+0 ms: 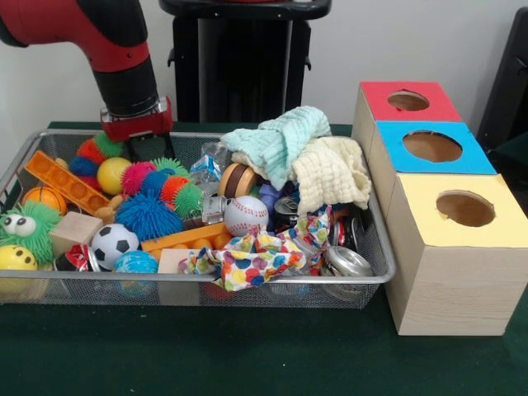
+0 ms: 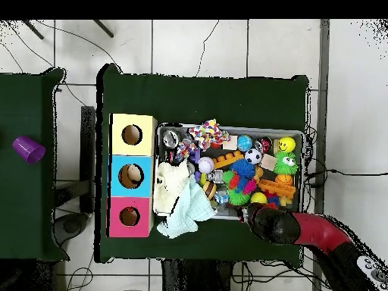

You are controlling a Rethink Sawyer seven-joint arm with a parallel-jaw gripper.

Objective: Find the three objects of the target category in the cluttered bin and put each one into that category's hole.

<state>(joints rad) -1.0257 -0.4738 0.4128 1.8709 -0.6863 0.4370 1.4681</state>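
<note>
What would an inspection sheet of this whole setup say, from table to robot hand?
Surface: green cloth table.
Job's things: wire mesh bin packed full; no plush animals showing; three boxes with red, blue and yellow tops, one hole each.
Clutter: spiky balls, baseball, soccer ball, green googly-eyed ball, cloths.
Hand: down at the bin's far rim; open.
Cables: wires on the tiled floor.
Surroundings: purple cup on a side table.
</note>
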